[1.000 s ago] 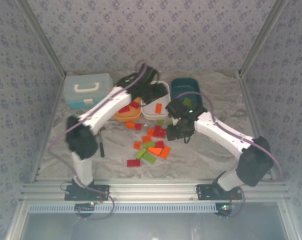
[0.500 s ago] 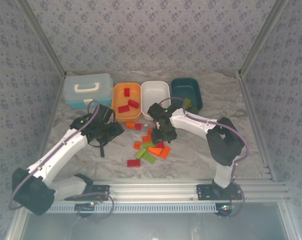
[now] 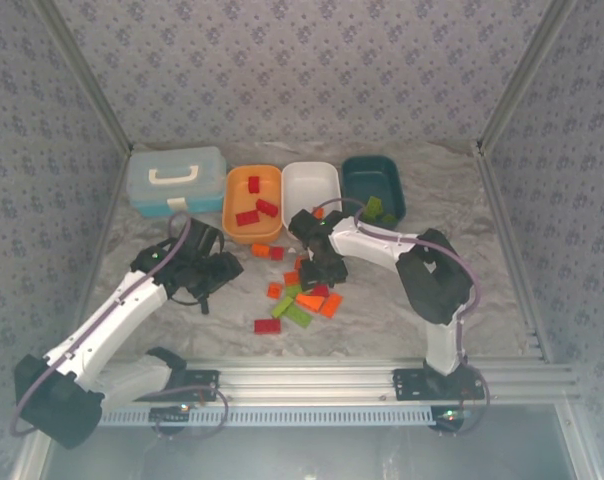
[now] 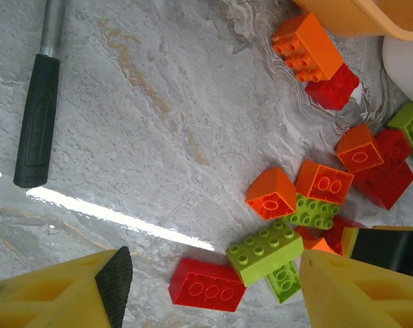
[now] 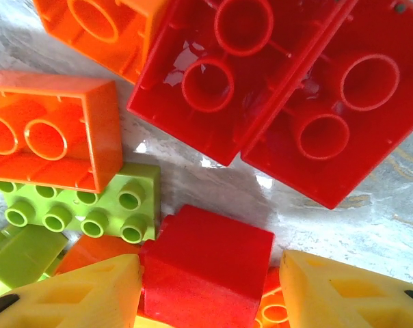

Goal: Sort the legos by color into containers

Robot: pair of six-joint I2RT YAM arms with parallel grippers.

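So, your R gripper sits spread astride a red brick, prob. to pinch it; L gripper hangs wide, empty.

Your walls wear a grey-blue floral print at 9, 12 and 3 o'clock, joined by slanted metal posts. The tabletop is pale marbled grey and glossy, with a bright glare streak. An aluminium rail runs along 6 o'clock.
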